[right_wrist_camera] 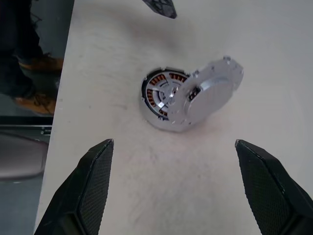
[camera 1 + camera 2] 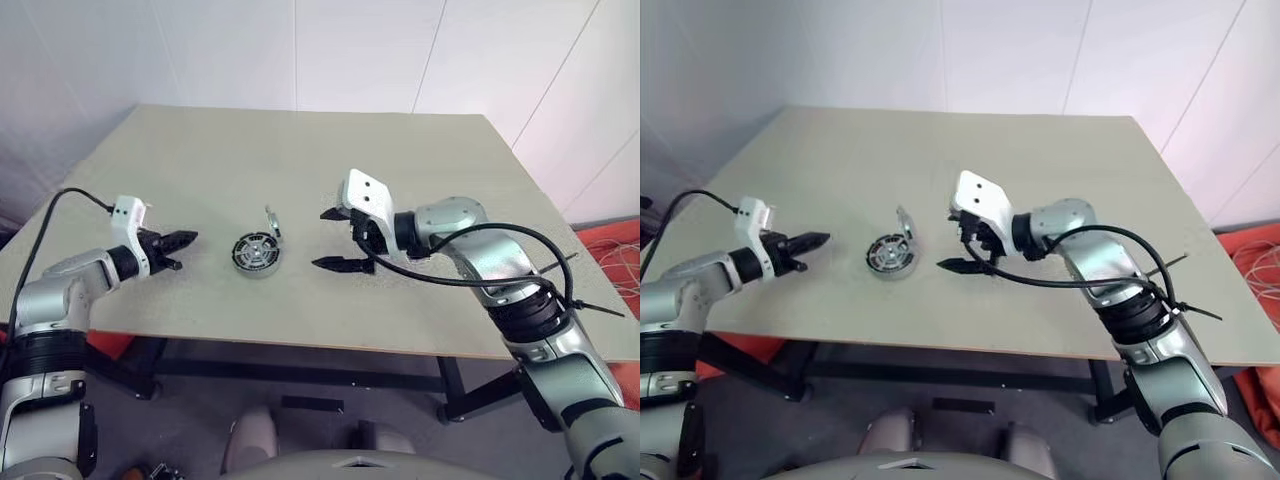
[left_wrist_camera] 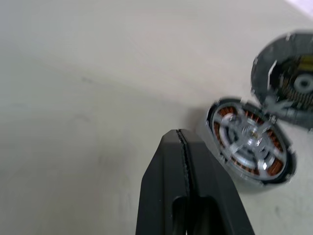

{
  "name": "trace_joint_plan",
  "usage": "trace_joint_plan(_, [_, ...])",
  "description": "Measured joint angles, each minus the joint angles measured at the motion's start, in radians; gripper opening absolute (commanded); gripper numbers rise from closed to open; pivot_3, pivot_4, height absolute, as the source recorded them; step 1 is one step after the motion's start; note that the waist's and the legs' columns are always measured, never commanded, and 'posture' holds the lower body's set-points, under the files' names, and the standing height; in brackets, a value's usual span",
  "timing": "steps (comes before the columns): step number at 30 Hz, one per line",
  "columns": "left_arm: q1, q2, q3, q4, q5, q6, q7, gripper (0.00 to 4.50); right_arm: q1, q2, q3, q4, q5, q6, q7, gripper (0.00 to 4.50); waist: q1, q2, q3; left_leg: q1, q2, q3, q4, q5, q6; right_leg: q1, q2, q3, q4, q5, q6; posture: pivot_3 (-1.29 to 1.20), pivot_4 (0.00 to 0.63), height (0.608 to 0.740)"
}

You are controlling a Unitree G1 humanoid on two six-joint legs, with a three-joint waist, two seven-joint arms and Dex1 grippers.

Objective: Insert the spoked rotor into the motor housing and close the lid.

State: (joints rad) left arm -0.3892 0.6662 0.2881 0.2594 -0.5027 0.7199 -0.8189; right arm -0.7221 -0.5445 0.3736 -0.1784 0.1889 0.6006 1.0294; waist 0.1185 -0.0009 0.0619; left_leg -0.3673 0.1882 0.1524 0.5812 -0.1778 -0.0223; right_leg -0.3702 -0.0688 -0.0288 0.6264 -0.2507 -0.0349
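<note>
Centre of the frame: the motor housing (image 2: 254, 254), the spoked rotor (image 3: 250, 142) seated inside, the lid (image 2: 272, 222) propped open at its rim. Left gripper (image 2: 178, 242) pressed together; right gripper (image 2: 336, 239) spread wide. A careless push could skid the housing or jam the lid askew.

Lid (image 3: 288, 73) blurred, perhaps cut off at edge

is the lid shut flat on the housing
No, the lid stands tilted open off the housing's edge, windings and rotor showing.
</note>
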Motion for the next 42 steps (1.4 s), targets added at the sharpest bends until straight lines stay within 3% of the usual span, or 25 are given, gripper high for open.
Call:
trace_joint_plan(7, [0.011,0.005,0.058,-0.006,-0.056,0.019,0.002,0.01,-0.250,0.152,0.072,0.068,-0.009,0.129,0.011,4.50,-0.019,-0.001,0.000,-0.001,0.000,-0.001,0.000,0.000,0.000,0.000,0.001,0.000,-0.001,0.000,0.000,0.00,0.000,0.740])
trace_joint_plan(13, [0.068,0.012,0.066,-0.022,-0.068,0.028,0.001,0.01,-0.290,0.277,0.076,0.125,0.039,0.240,0.011,4.50,-0.020,-0.001,0.000,-0.002,0.000,-0.001,0.000,0.000,0.001,0.000,0.001,-0.001,-0.001,0.000,0.000,0.00,0.000,0.740])
trace_joint_plan(21, [0.069,0.001,0.076,-0.042,-0.082,0.027,0.017,0.01,-0.303,0.379,0.191,0.264,-0.004,0.247,-0.027,4.50,-0.021,-0.002,0.000,-0.001,0.001,-0.002,0.000,0.000,-0.001,-0.001,0.001,-0.001,0.000,0.000,0.000,0.00,0.000,0.740])
trace_joint_plan(42, [0.054,-0.007,0.072,-0.042,-0.084,0.016,0.029,0.01,-0.287,0.412,0.363,0.422,-0.265,0.056,-0.110,4.50,-0.023,-0.002,0.000,-0.001,0.000,-0.002,-0.001,0.001,-0.002,-0.001,0.001,-0.001,0.000,0.000,0.000,0.00,0.000,0.740])
